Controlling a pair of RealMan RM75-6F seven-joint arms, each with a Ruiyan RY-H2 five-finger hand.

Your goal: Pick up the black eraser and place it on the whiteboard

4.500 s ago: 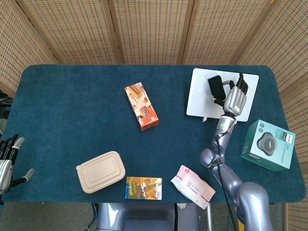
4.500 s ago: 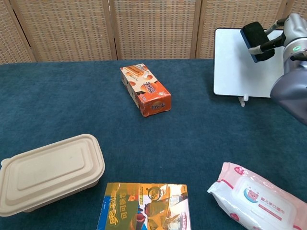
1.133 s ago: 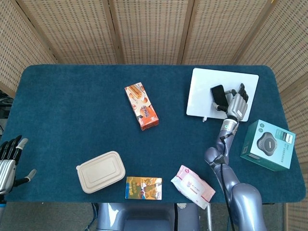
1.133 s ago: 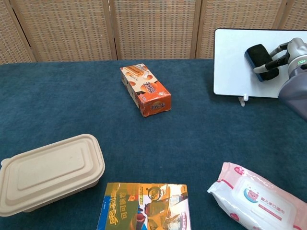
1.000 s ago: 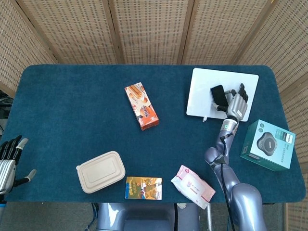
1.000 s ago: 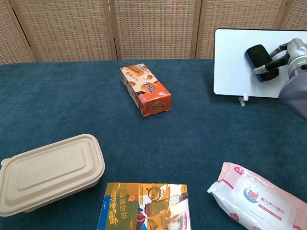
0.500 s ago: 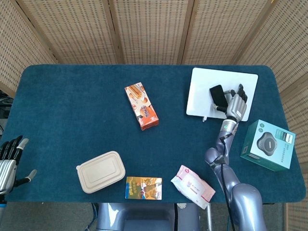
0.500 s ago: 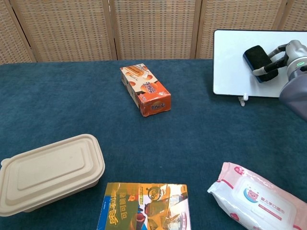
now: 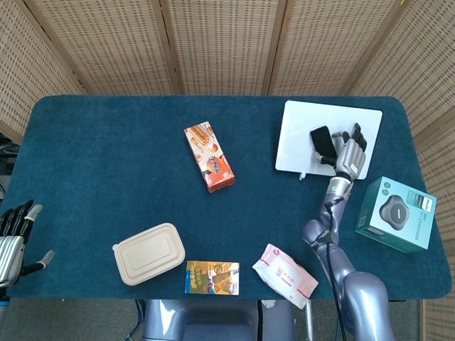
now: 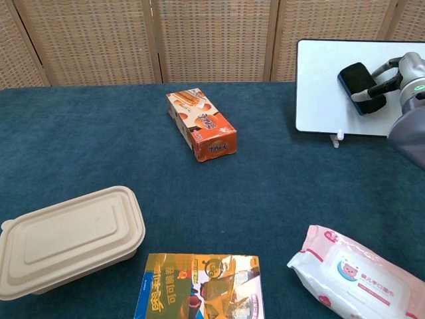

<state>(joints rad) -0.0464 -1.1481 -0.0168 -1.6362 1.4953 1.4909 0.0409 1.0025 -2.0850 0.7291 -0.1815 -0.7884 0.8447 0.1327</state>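
- I have the right hand (image 9: pixel 346 152) over the whiteboard (image 9: pixel 306 135), which lies at the far right corner of the table (image 9: pixel 106 156).
- Its fingers (image 10: pixel 373 86) are wrapped around the black eraser (image 10: pixel 359 78), so the eraser is in its hold, low over the right half of the board; I cannot tell whether it touches the surface.
- My left hand (image 9: pixel 13 238) sits off the near left edge of the table, fingers spread, holding nothing.
- The orange snack box (image 9: pixel 209 156) lies near the middle of the table.
- The beige lidded container (image 9: pixel 148 253) is by the near edge, with a colourful flat packet (image 9: pixel 212 277) just beside it.
- The pink wipes pack (image 9: pixel 286 274) lies at the near right; the teal box (image 9: pixel 397 213) sits at the right edge.
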